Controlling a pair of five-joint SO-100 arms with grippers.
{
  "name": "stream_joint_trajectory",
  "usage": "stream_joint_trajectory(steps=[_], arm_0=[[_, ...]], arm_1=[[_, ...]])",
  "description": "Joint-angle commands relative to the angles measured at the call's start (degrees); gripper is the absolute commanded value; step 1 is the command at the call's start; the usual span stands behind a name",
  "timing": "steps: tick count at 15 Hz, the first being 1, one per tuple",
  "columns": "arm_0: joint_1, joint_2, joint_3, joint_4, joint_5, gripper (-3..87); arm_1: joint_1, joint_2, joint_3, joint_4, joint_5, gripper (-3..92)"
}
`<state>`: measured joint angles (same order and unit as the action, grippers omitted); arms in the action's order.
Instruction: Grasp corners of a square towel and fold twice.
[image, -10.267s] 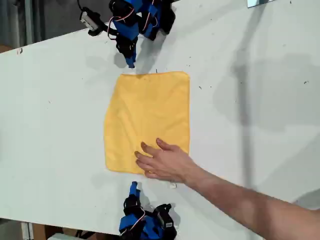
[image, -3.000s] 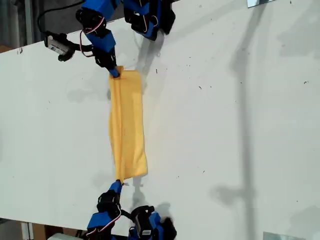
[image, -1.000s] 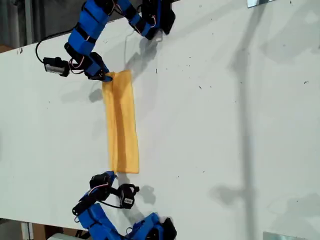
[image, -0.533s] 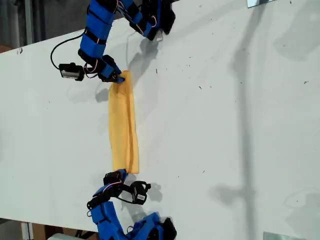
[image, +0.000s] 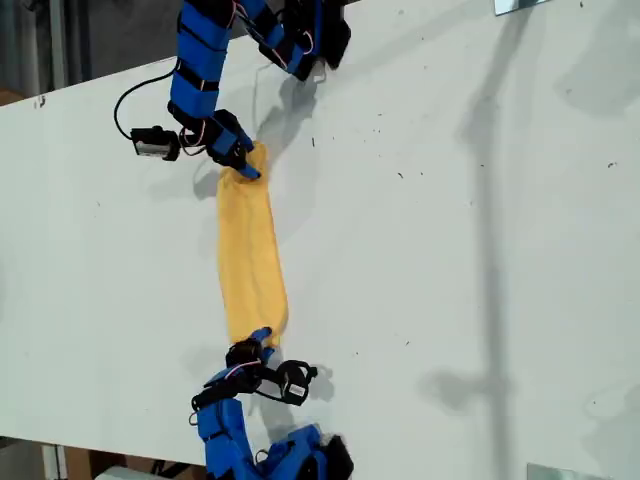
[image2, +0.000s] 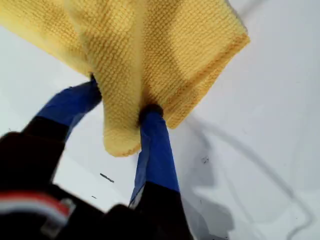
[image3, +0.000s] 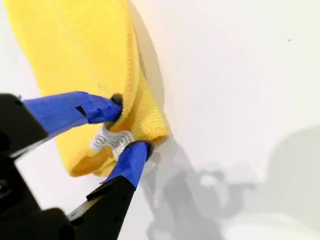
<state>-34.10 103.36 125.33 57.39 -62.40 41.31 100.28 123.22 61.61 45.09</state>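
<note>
**Towel let go at both ends**

Towel (image: 251, 250) is lying as a narrow folded strip, centre-left of the exterior view, on the table (image: 450, 250). My first gripper (image2: 120, 107) and my second gripper (image3: 125, 131) are each open at one end; which arm is which in the exterior view, can't tell.

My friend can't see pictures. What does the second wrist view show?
A yellow towel lies folded into a long strip on a white table. My second tool has its end between two open blue fingers, right by a small white label.
</note>
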Motion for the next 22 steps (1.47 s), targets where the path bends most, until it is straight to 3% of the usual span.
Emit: stream_joint_trajectory(steps=[1,7,10,13,15,16,17,18,22], arm_0=[[2.7,9.8,-2.2,5.1,-1.6,36.3],[-3.1,25.1,-6.3,17.6,4.0,35.4],[-2.9,28.7,-0.6,14.9,2.0,35.2],[-2.5,46.4,13.8,13.3,-2.7,37.3],[-1.4,57.0,21.3,14.7,-5.3,37.4],[-1.1,59.2,23.7,14.8,-6.2,37.3],[-1.1,60.5,25.8,14.3,-6.7,37.2],[-1.1,61.5,27.7,13.4,-6.9,37.1],[-0.5,68.0,35.5,10.3,-7.4,36.6]], arm_1=[[-0.4,7.1,-0.6,2.9,0.7,42.0],[9.0,17.6,-6.2,14.7,-4.0,40.5],[17.2,8.9,-5.3,8.9,-8.0,42.1],[15.1,-9.7,-8.7,1.2,-7.8,43.2],[13.3,-20.7,-14.7,1.1,-7.8,43.8],[12.8,-23.9,-16.8,2.2,-7.6,35.5],[13.4,-24.4,-16.8,2.8,-6.9,6.9],[15.2,-24.2,-15.9,3.3,-6.4,0.0],[21.7,-16.3,-6.7,0.6,-3.7,0.0]])
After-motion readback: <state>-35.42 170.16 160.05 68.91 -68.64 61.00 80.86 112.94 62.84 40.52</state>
